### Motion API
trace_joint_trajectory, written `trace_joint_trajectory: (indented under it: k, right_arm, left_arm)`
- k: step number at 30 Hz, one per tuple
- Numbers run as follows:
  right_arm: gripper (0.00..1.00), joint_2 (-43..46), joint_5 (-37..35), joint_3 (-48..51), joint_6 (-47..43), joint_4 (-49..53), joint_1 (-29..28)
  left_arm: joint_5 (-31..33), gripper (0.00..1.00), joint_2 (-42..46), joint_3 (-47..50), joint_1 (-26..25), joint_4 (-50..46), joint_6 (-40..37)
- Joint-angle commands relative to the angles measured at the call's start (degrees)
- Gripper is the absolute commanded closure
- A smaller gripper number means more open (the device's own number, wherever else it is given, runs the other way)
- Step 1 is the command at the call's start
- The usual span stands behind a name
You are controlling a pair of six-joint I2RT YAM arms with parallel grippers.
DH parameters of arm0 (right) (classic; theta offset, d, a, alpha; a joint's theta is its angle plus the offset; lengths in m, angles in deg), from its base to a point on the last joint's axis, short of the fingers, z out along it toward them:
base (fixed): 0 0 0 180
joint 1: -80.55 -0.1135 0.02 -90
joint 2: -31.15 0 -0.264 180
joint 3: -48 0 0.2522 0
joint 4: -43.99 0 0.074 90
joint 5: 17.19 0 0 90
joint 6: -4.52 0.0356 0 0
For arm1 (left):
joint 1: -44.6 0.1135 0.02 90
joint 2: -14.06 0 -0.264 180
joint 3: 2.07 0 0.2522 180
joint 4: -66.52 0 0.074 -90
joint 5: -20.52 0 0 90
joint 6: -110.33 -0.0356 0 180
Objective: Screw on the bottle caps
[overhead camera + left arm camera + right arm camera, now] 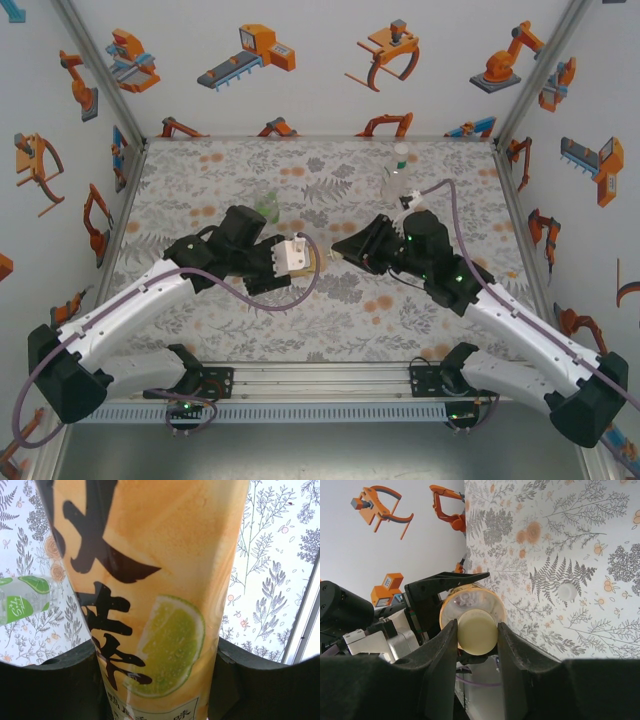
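The right gripper (477,630) pinched a pale yellow-green cap (477,639) set against the mouth of the amber bottle (470,599), which the left gripper (155,652) clamped, apparently roughly level. Threading it well probably meant keeping the cap square to the neck, pressing lightly inward, and bracing the bottle against the twist. The cap looked smooth, matte and round, the bottle's yellow label glossy. A white cap (567,591) lay on the patterned table (600,530) at two o'clock. The green-tinted bottle (266,208) stood at the left gripper's eleven o'clock.
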Motion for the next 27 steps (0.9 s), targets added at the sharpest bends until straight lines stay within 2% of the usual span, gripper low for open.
trace_joint_trajectory:
  k: [1,11,17,18,21,24,27]
  right_arm:
    - [0.85,0.4,-1.9,-1.4,-4.6,1.4,0.0]
    - [0.85,-2.8,5.7,-8.8,-12.1,2.3,-0.8]
    - [0.77,-2.1,5.5,-9.8,-16.8,3.6,-1.2]
    - [0.74,-1.6,5.0,-9.9,-17.6,4.0,-1.2]
    - [0.58,0.0,3.5,-9.7,-21.6,4.6,-1.1]
    - [0.35,1.8,0.8,-10.8,-26.9,6.7,-1.1]
    - [0.26,4.2,0.0,-11.7,-34.5,6.8,-1.1]
  left_arm:
    - [-5.7,1.0,-0.6,-2.7,-0.9,4.3,-0.2]
    - [-6.2,1.0,-2.1,-1.9,-0.8,5.0,-0.5]
    - [-4.7,1.0,-2.2,-2.0,-0.8,5.2,-0.6]
    - [-4.4,1.0,-2.2,-1.9,-0.8,5.3,-0.6]
    - [-4.6,1.0,-1.8,-2.1,-0.6,5.4,-0.8]
    - [-6.1,1.0,-0.9,-1.8,-0.3,5.9,-0.8]
    - [-8.8,1.0,0.1,-1.0,-0.2,6.0,-2.1]
